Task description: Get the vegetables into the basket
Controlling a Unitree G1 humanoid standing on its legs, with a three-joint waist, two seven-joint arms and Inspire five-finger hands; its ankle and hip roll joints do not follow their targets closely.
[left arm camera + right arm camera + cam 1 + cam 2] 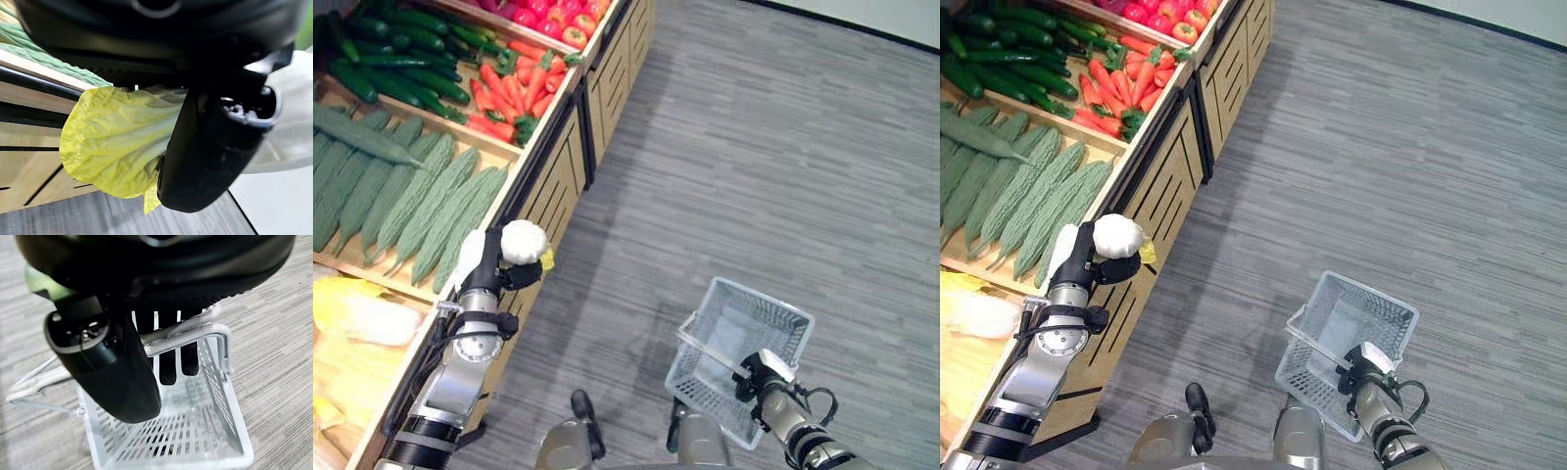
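Note:
My left hand (496, 271) is shut on a napa cabbage (521, 241) and holds it up beside the front edge of the wooden produce stand (544, 192). The cabbage's white end shows above the hand, and its yellow leaves (111, 141) hang past the thumb (210, 147). A white plastic basket (773, 311) hangs over the grey floor at the lower right and is empty inside. My right hand (765, 380) is shut on the basket's handle (182, 335), with its fingers curled round the bar.
The stand holds bitter gourds (421, 201), cucumbers (401, 59), carrots (514, 88), red fruits (553, 15) and more pale cabbages (362, 313). Grey plank floor (783, 147) spreads out to the right between the stand and the basket.

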